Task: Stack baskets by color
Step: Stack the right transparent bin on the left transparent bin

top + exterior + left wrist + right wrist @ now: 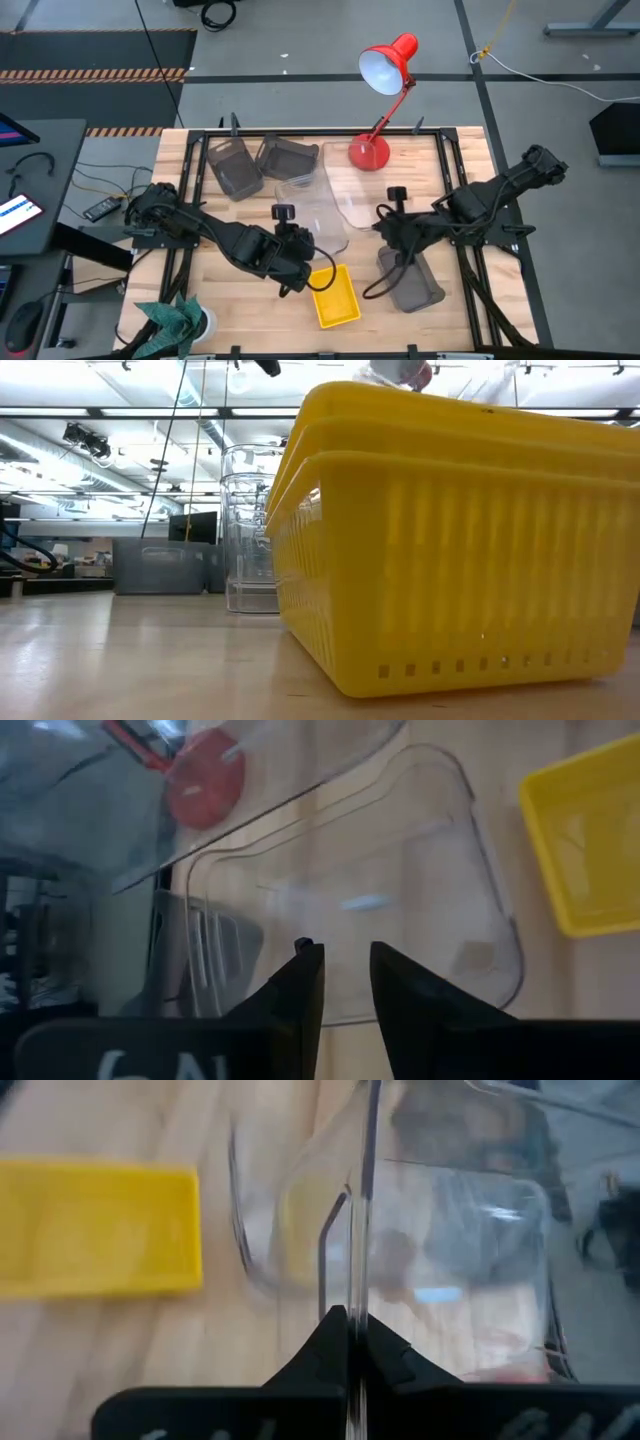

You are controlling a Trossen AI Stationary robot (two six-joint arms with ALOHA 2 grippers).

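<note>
A stack of yellow baskets stands near the table's front edge. A clear basket rests on its bottom at mid-table. My left gripper is over it, with a narrow gap between the fingers. Another clear basket is raised and tilted beside it, with my right gripper shut on it. Two grey baskets sit at the far left. A third grey basket sits at the near right. I cannot tell whether my left gripper touches the resting clear basket's near rim. My right gripper pinches the thin upright edge of the raised clear basket's wall between its two fingers, slanting down from the table's right. The basket is lifted and tilted.
A red desk lamp stands with its base at the far edge, just behind the raised basket. A green plant-like object sits at the near left corner. Bare wood lies along the front edge left of the yellow stack.
</note>
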